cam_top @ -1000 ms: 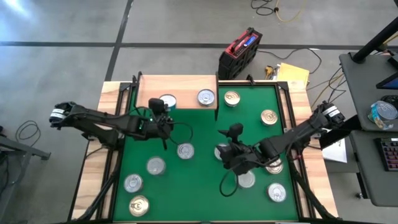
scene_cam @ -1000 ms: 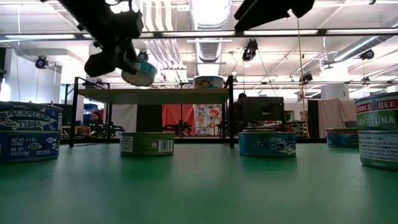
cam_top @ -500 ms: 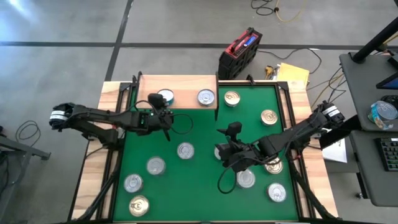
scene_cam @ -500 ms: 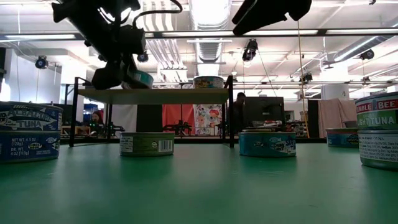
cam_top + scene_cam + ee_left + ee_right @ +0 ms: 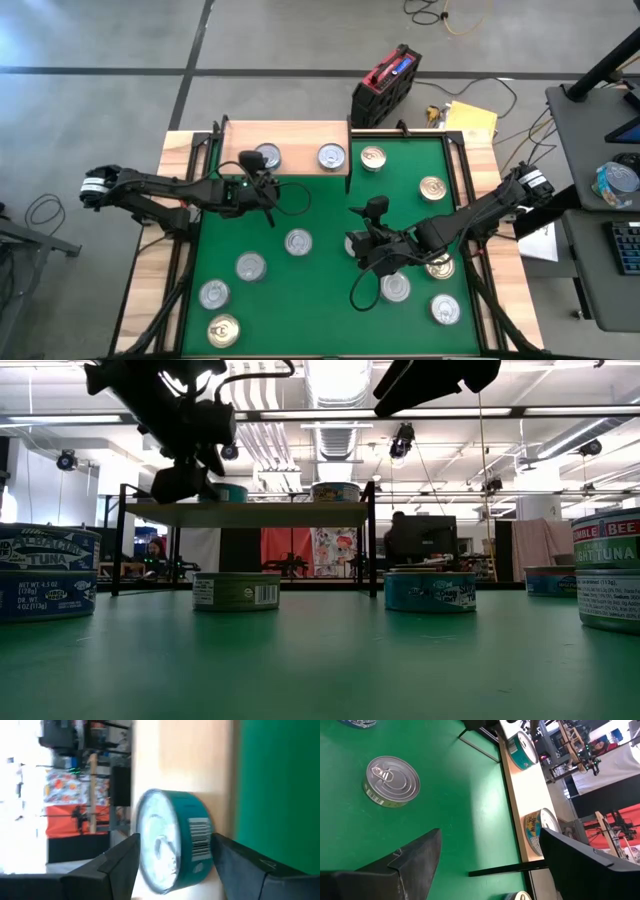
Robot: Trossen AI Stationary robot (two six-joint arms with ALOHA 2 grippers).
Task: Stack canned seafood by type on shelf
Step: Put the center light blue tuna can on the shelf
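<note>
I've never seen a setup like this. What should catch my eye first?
The left pincer stands at the small wooden shelf, its fingers open around a teal tin resting there, with a second tin beside it. The right pincer hovers open mid-mat, among scattered tins.

"TUNA" on left tin [image 5: 48, 572]; "BEE", "TUNA" on right tin [image 5: 608, 570].

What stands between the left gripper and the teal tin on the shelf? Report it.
Nothing visible does. The left gripper is already around the teal tin, which sits on the shelf.
</note>
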